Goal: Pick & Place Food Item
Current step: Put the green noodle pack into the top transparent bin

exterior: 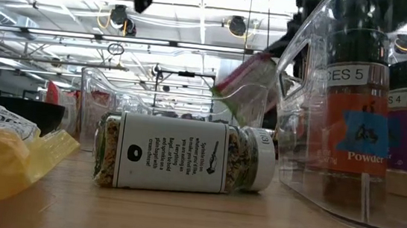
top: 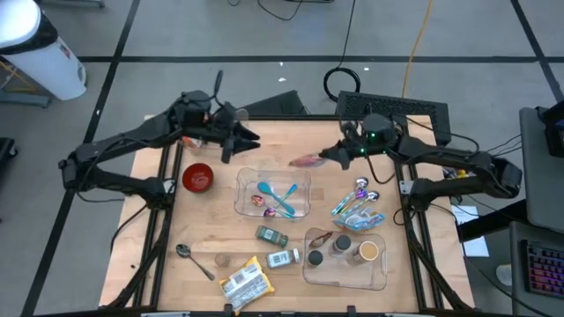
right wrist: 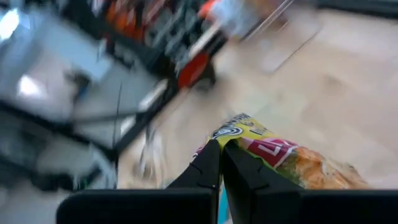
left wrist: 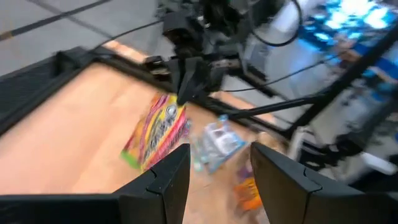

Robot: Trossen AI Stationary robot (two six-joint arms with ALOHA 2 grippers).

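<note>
— What's the surface? 
— A wooden table [top: 211, 242] on grey floor; ceiling lights show only from table height. 
— And the grippers? 
— The right gripper [top: 333, 156] is clenched on the snack bag [top: 307, 160], far centre. The left gripper [top: 249, 141] is parted, holding nothing.

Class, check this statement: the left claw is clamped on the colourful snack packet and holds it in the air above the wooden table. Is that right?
Not quite. The right claw, not the left, is shut on the colourful snack packet, as the right wrist view shows. The rest stands: it holds the packet in the air above the wooden table. The left claw holds nothing.
</note>
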